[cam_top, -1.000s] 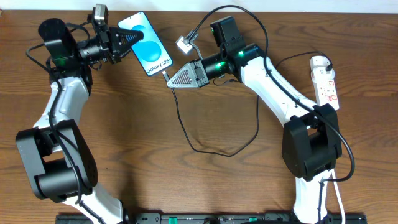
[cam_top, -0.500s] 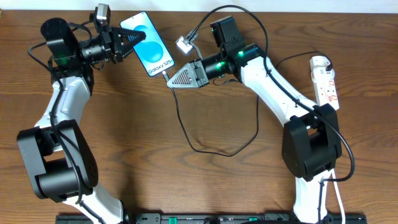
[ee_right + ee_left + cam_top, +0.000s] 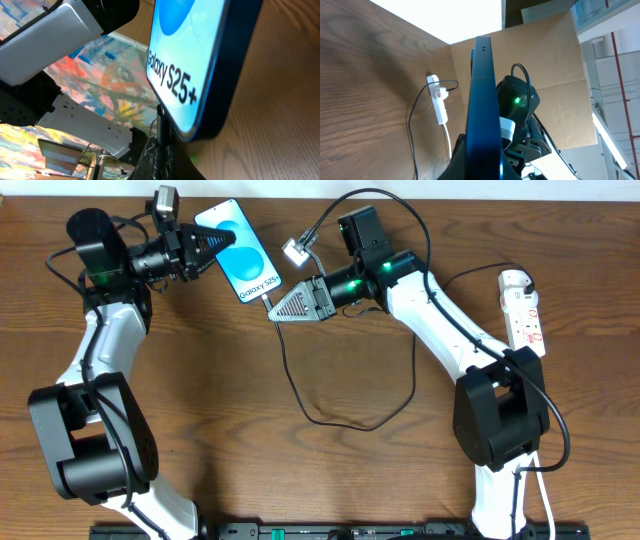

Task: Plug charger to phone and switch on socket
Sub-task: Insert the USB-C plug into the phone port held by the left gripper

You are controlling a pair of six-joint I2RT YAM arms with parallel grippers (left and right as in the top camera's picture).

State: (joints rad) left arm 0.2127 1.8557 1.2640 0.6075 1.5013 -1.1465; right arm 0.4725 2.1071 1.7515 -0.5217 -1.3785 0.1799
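Wood table (image 3: 210, 410), overhead: both arms reach toward its far edge.
Overhead, phone (image 3: 240, 252): near the far edge, left of centre, blue screen up.
Overhead, left gripper (image 3: 208, 243): pinching the phone's far end.
Overhead, right gripper (image 3: 278, 308): pressed together on the charger (image 3: 350, 427) at the phone's near end; cable loops toward mid-table.
Overhead, socket (image 3: 524, 305): by the right edge, well apart.
Left wrist, phone (image 3: 482, 100): edge-on, upright; socket (image 3: 437, 97) beyond.
Right wrist, charger (image 3: 164, 122): plug tip meets the phone (image 3: 200, 60); whether seated, cannot tell.
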